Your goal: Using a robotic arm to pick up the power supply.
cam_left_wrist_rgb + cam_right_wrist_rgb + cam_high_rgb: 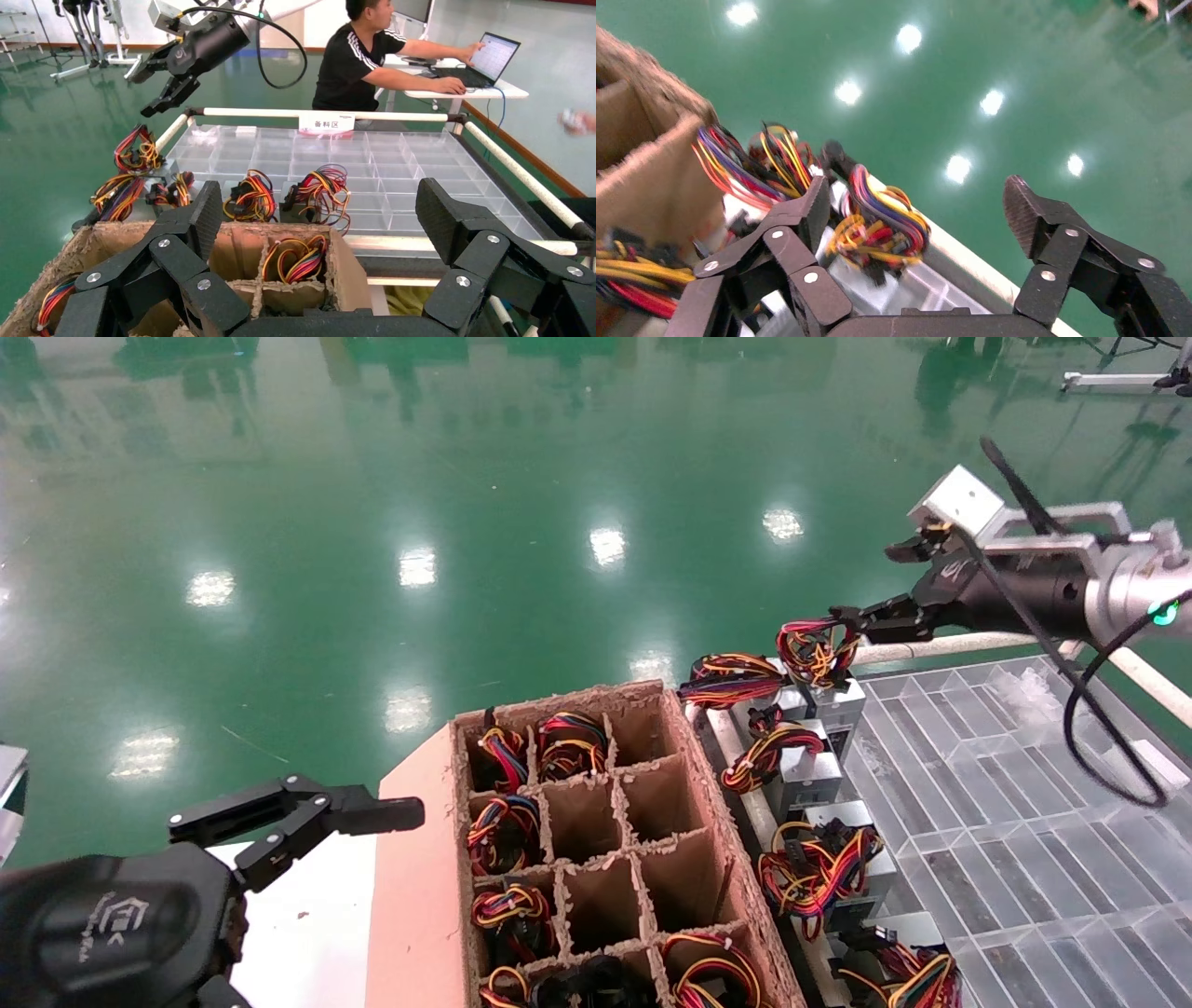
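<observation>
The power supply [832,691] is a small silver box topped by a red, yellow and black wire coil. It stands at the far left corner of the clear tray, last in a row of like units. My right gripper [861,581] hangs open just above and beyond it, touching nothing. In the right wrist view the power supply [880,228] lies between the spread fingers, close to one finger [814,207], with the right gripper [916,203] open. My left gripper [307,814] is parked low on the left, open and empty; the left wrist view also shows this left gripper [320,210].
A brown cardboard divider box [708,784] with wire bundles in several cells stands left of the tray. Other power supplies [792,761] line the edge of the clear compartment tray [1006,822]. A white rail [941,646] runs behind. A person [358,56] sits at a laptop beyond.
</observation>
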`<action>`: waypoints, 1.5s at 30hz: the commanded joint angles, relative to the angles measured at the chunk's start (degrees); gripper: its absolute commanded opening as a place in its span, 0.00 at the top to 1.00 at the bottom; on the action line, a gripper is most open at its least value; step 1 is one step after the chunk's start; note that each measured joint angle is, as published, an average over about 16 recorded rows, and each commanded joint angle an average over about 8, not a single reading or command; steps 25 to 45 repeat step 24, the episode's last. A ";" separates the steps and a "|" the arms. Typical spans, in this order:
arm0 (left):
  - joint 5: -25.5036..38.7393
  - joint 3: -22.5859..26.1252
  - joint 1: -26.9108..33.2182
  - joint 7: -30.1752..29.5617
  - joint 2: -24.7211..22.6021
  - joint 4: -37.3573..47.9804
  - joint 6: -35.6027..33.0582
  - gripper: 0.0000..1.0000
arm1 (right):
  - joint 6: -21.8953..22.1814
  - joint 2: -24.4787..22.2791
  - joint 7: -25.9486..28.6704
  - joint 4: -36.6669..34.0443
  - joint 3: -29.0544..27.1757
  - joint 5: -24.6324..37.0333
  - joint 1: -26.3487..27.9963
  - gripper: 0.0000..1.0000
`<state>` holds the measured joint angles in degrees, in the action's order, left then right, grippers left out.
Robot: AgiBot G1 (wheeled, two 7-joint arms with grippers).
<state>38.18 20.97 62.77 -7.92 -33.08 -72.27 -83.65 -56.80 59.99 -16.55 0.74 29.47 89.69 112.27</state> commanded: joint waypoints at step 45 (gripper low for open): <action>-0.01 0.01 0.01 0.01 0.00 0.00 0.00 0.00 | -12.71 -10.99 12.02 32.05 -5.92 -21.05 -22.31 0.00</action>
